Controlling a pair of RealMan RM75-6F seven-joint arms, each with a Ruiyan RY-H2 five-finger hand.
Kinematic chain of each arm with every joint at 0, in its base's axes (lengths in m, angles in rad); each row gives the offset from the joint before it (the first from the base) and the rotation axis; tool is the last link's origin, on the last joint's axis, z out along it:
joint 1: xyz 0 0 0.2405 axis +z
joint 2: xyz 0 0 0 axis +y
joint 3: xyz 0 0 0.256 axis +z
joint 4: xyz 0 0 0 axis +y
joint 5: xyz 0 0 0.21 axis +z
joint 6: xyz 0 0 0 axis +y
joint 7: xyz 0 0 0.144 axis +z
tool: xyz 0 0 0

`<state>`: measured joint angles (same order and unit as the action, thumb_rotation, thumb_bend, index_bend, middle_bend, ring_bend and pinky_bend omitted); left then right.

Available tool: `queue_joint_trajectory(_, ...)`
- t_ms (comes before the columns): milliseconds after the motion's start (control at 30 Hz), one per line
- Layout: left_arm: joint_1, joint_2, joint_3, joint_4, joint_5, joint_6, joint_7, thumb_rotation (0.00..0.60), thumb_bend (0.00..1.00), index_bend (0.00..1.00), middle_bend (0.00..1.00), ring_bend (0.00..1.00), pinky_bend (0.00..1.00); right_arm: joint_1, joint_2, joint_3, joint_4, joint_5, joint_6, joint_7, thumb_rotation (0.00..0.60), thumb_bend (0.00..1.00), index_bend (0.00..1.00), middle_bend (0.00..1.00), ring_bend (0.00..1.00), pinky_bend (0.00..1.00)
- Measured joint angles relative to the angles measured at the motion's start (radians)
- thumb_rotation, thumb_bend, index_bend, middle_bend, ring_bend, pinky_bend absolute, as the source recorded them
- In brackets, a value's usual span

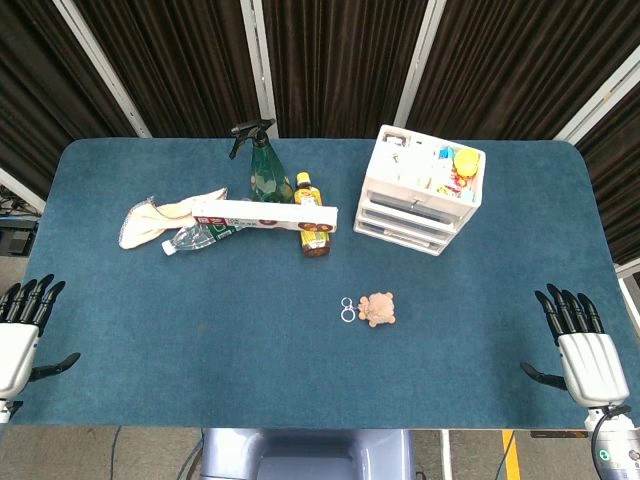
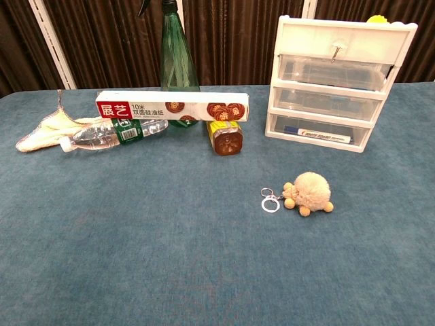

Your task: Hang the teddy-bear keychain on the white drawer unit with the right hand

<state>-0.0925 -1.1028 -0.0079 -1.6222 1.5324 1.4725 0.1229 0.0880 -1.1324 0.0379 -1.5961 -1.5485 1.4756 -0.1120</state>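
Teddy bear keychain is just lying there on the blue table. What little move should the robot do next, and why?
Probably the right hand should reach in toward the teddy-bear keychain. That hand is open and holds nothing, held above the table's edge, far from the bear. The keychain lies on the cloth with its rings beside it, in front of the white drawer unit, so it must be picked up before hanging.

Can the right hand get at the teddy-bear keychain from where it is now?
Probably yes. The right hand is held open above the table's near right edge, and only bare blue cloth lies between it and the teddy-bear keychain. The white drawer unit stands farther back, clear of that path.
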Motion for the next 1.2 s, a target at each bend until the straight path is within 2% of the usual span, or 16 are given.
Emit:
queue_joint_trajectory(900, 0.002, -0.004, -0.002, -0.001, 0.003, 0.009, 0.001, 0.560, 0.04, 0.00, 0.00, 0.00, 0.00, -0.001, 0.005, -0.001, -0.018, 0.000, -0.002, 0.003, 0.600, 0.00, 0.01, 0.02, 0.00, 0.08)
queue_joint_trajectory(1000, 0.003, -0.003, -0.004, -0.004, -0.005, 0.008, 0.000, 0.560, 0.04, 0.00, 0.00, 0.00, 0.00, 0.003, 0.009, 0.004, -0.033, 0.003, -0.003, 0.008, 0.600, 0.00, 0.03, 0.14, 0.08, 0.21)
queue_joint_trajectory(1100, 0.003, -0.003, -0.005, -0.006, -0.006, 0.008, -0.001, 0.561, 0.04, 0.00, 0.00, 0.00, 0.00, 0.013, 0.014, 0.013, -0.066, 0.001, -0.007, 0.007, 0.600, 0.00, 0.07, 0.34, 0.29, 0.45)
queue_joint_trajectory(1167, 0.003, -0.004, -0.006, -0.006, -0.004, 0.009, -0.001, 0.561, 0.04, 0.00, 0.00, 0.00, 0.00, 0.031, 0.016, 0.025, -0.100, -0.004, -0.016, -0.009, 0.600, 0.00, 0.13, 0.55, 0.51, 0.61)
queue_joint_trajectory(1200, 0.002, -0.005, -0.006, -0.006, -0.003, 0.011, -0.001, 0.560, 0.04, 0.00, 0.00, 0.00, 0.00, 0.040, 0.017, 0.031, -0.118, -0.006, -0.022, -0.022, 0.600, 0.00, 0.15, 0.62, 0.58, 0.65)
